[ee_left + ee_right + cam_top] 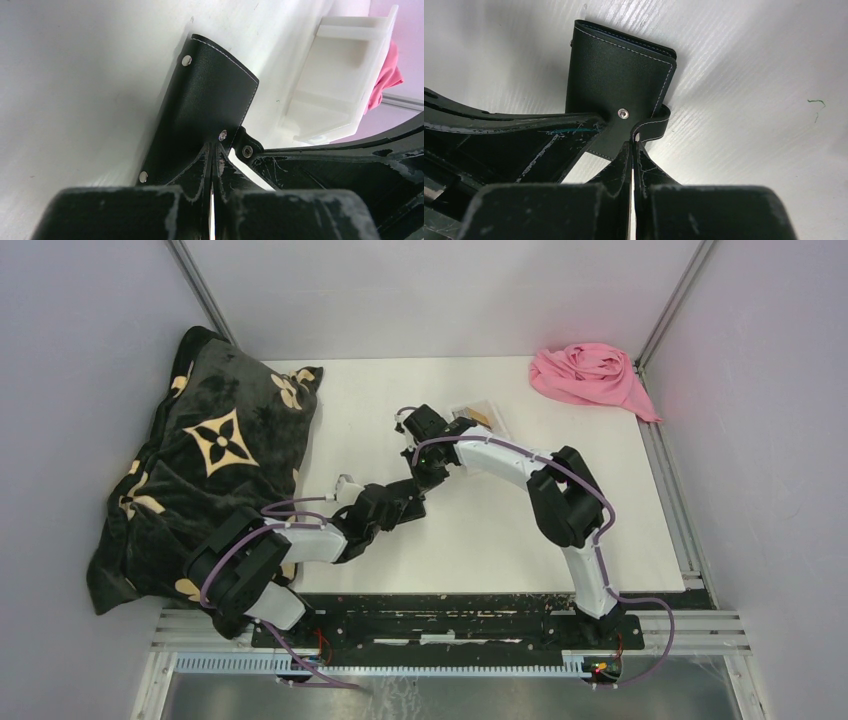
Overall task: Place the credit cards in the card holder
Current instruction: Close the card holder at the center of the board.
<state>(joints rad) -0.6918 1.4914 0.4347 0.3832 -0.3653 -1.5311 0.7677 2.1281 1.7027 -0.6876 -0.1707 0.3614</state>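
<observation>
Left end effector (212, 150) and right end effector (634, 147) are both clenching the card holder (205, 95).
Its long axis is running straight ahead from both pinches.

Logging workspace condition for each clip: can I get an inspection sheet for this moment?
Surface: white table, faint green mark.
Job's things: black wallet folded; tan card in clear tray.
Clutter: dark patterned blanket left, pink cloth far right.
Grippers: left gripper jaws shut on wallet edge; right gripper jaws shut on its strap.
Cables: purple cables, loosely looped, none seen snagged.
Surroundings: grey walls, metal frame posts.
</observation>
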